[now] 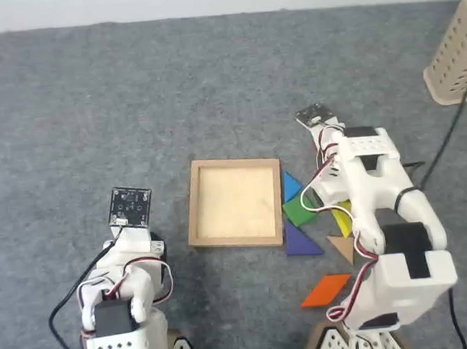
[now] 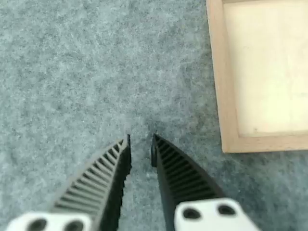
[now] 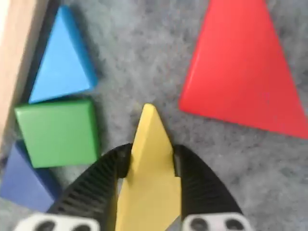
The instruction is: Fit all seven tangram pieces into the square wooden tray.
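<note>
Grey carpet-like cloth covers the surface [image 1: 90,97], and the square wooden tray [image 1: 194,210] lies flat near its middle, ahead of the two arms and between them. The tray's pale floor shows bare wood. All the pieces in sight lie outside it, on the side nearer the right arm.

A blue triangle [image 1: 291,186] sits just beside the tray's wall, with a green square [image 1: 299,211] touching or nearly touching it. A dark blue triangle [image 1: 299,240] is by the tray's near corner. Farther from the tray are a tan triangle [image 1: 342,247] and an orange parallelogram [image 1: 326,289], apart from each other.

The right end effector [image 3: 150,149] pinches a yellow triangle [image 3: 149,187], one finger on each long edge, with the piece's tip poking out past the fingertips. Its wrist view shows a large red triangle [image 3: 240,67] lying flat on the cloth just beyond that tip. The blue triangle and green square are on the other side.

The left end effector [image 2: 140,142] hangs over bare cloth near a corner of the tray. Its fingers are parted by a narrow gap and hold nothing.

A beige perforated stand [image 1: 454,52] is at the far right edge of the surface, well apart from the rest.
</note>
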